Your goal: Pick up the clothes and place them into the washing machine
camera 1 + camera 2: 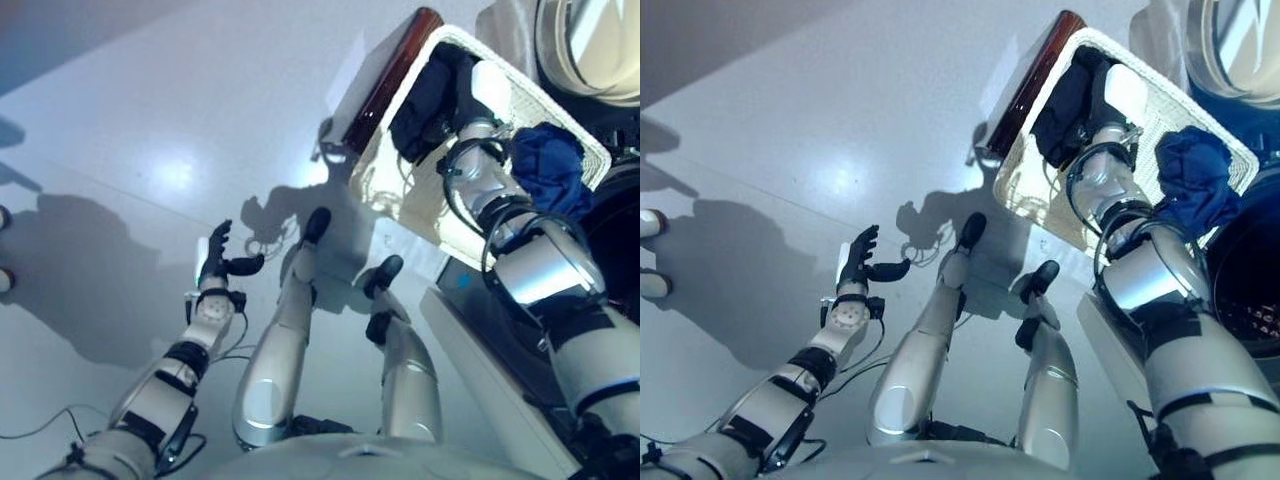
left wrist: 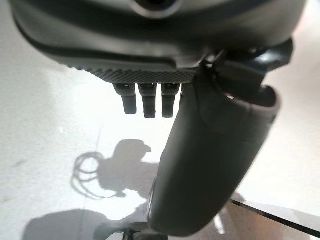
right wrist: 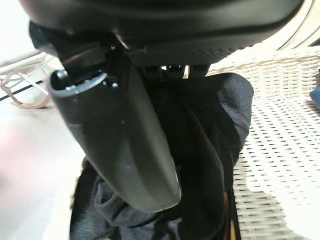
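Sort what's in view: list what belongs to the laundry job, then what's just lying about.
Part of the job:
black garment, under the right hand
blue garment
white wicker basket holding both
washing machine drum
machine door, open

Not involved:
dark brown panel beside the basket
left hand, held over the bare floor

We see silver-grey arms banded in black, with black cables looped just behind the dark left hand [image 1: 218, 258] and right hand [image 3: 115, 135].
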### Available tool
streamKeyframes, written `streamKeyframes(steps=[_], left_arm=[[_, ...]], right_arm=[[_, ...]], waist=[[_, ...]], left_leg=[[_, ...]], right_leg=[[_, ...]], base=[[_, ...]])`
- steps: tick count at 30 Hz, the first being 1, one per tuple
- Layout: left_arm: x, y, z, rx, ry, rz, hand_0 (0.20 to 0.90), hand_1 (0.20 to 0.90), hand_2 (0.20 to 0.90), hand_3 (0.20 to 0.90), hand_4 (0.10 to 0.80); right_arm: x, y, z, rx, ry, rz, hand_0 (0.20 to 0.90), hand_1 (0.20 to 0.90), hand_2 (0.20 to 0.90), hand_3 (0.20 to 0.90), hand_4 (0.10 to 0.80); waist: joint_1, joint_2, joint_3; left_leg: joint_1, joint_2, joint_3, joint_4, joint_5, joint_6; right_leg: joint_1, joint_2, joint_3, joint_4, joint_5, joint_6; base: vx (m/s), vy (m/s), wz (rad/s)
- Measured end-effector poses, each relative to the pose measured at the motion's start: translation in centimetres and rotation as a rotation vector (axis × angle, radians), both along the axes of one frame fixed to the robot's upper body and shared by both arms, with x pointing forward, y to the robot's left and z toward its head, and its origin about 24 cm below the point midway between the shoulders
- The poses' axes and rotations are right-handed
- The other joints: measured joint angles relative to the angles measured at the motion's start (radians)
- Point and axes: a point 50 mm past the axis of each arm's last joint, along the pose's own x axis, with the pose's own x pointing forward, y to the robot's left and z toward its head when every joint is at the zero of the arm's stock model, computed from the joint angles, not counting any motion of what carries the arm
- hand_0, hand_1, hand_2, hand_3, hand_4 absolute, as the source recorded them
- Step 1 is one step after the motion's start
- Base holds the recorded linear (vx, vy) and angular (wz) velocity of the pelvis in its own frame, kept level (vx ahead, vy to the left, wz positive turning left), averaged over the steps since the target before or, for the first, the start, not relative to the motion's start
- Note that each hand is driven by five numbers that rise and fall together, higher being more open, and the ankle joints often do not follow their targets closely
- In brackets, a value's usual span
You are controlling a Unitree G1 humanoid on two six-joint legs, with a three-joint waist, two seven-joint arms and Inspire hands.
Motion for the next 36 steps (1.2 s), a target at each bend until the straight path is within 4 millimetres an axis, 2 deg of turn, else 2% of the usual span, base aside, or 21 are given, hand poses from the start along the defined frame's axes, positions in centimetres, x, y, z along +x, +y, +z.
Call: streamKeyframes(steps=[1,4,8,12,17,20,21,22,23,36], left_arm=[[0.1,0.1,0.1,0.004,-0.005,-0.002,0.9,0.9,0.9,0.9,0.8],[0.3,0.2,0.4,-0.006,-0.016,0.004,0.9,0.9,0.9,0.9,0.8],[0.3,0.3,0.6,-0.007,-0.024,0.002,0.9,0.9,0.9,0.9,0.8],[0.6,-0.1,1.2,-0.019,-0.053,-0.018,0.9,0.9,0.9,0.9,0.8],[0.5,-0.4,1.2,-0.027,-0.058,-0.025,0.9,0.9,0.9,0.9,0.8],[-0.1,-0.8,0.5,-0.041,-0.036,-0.027,0.9,0.9,0.9,0.9,0.8],[-0.2,-0.8,0.3,-0.042,-0.031,-0.027,0.9,0.9,0.9,0.9,0.8],[-0.3,-0.8,0.2,-0.043,-0.028,-0.025,0.9,0.9,0.9,0.9,0.8],[-0.3,-0.7,0.2,-0.048,-0.027,-0.02,0.9,0.9,0.9,0.9,0.8],[-0.3,-0.9,0.1,-0.059,-0.024,-0.017,0.9,0.9,0.9,0.9,0.8]], right_arm=[[0.1,-0.1,0.7,-0.008,-0.012,-0.005,0.9,0.9,0.9,0.9,0.8],[0.1,-0.6,2.6,-0.019,-0.056,-0.02,0.9,0.9,0.9,0.9,0.8],[0.0,-1.2,4.8,-0.032,-0.113,-0.019,0.9,0.9,0.9,0.9,0.8],[-0.1,-1.2,6.5,-0.03,-0.152,-0.009,0.9,0.9,0.9,0.9,0.8],[-0.1,-1.4,7.0,-0.014,-0.151,-0.002,0.9,0.9,0.9,0.9,0.8],[-0.2,-1.8,7.2,0.003,-0.149,-0.004,0.9,0.9,0.9,0.9,0.8],[-0.2,-1.9,7.2,0.003,-0.147,-0.002,0.474,0.474,0.474,0.474,0.516],[-0.2,-2.0,7.2,-0.003,-0.144,-0.001,0.349,0.349,0.349,0.349,0.433],[-0.2,-2.0,7.2,-0.005,-0.142,0.001,0.3,0.3,0.3,0.3,0.4],[-0.2,-1.7,7.3,0.023,-0.174,0.0,0.3,0.3,0.3,0.3,0.4]], waist=[[-0.01,0.001,0.0],[-0.008,0.001,0.0],[-0.009,0.002,0.0],[-0.008,0.004,-0.002],[-0.003,0.011,-0.005],[-0.005,0.041,-0.025],[-0.005,0.05,-0.031],[-0.006,0.056,-0.035],[-0.006,0.06,-0.038],[-0.006,0.069,-0.043]], left_leg=[[-0.022,-0.007,-0.001,0.011,-0.005,-0.009],[-0.09,-0.01,0.003,0.045,-0.002,-0.013],[-0.158,-0.009,0.011,0.076,0.007,-0.028],[-0.198,-0.001,0.011,0.075,0.005,-0.029],[-0.211,0.012,0.021,0.071,0.003,-0.032],[-0.229,0.011,0.026,0.076,0.003,-0.032],[-0.231,0.009,0.03,0.077,0.003,-0.032],[-0.232,0.008,0.033,0.078,0.003,-0.032],[-0.232,0.008,0.034,0.079,0.003,-0.032],[-0.23,0.008,0.035,0.091,0.021,-0.04]], right_leg=[[-0.038,-0.012,0.011,0.056,-0.034,0.0],[-0.138,-0.018,0.051,0.16,-0.074,-0.01],[-0.23,-0.024,0.057,0.243,-0.095,-0.034],[-0.296,-0.022,0.075,0.291,-0.105,-0.049],[-0.316,-0.005,0.092,0.298,-0.105,-0.05],[-0.328,-0.006,0.101,0.298,-0.104,-0.05],[-0.33,-0.007,0.105,0.298,-0.104,-0.05],[-0.331,-0.008,0.107,0.298,-0.104,-0.049],[-0.331,-0.007,0.109,0.298,-0.104,-0.049],[-0.34,0.006,0.129,0.313,-0.105,-0.052]], base=[[-0.036,0.023,0.28],[-0.025,0.014,0.13],[0.0,0.0,0.0],[0.008,-0.009,0.03],[0.0,0.0,0.0],[0.006,-0.003,0.04],[0.015,-0.001,0.04],[0.0,0.0,0.0],[0.016,0.008,-0.04],[0.002,0.001,-0.04]])
